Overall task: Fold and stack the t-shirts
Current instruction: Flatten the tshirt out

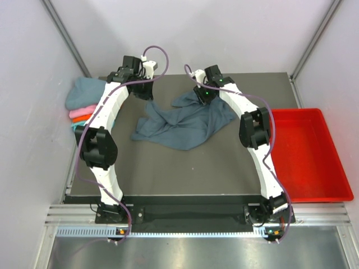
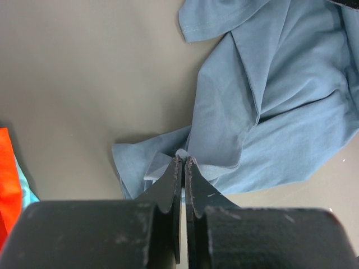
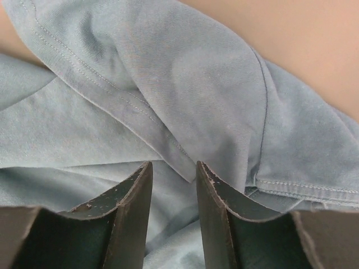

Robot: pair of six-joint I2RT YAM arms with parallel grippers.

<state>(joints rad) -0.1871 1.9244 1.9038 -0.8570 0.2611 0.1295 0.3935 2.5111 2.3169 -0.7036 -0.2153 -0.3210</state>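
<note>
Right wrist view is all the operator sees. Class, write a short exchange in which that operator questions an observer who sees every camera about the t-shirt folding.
Operator: My right gripper is open over the blue-grey shirt, and cloth fills my picture. Where is the left gripper?
Observer: The left gripper is shut, with its tips at the shirt's left corner. It pinches cloth.
Operator: Are there more shirts?
Observer: Yes, a pile of other shirts lies at the far left of the table, with teal on top, then pink and orange.
</note>
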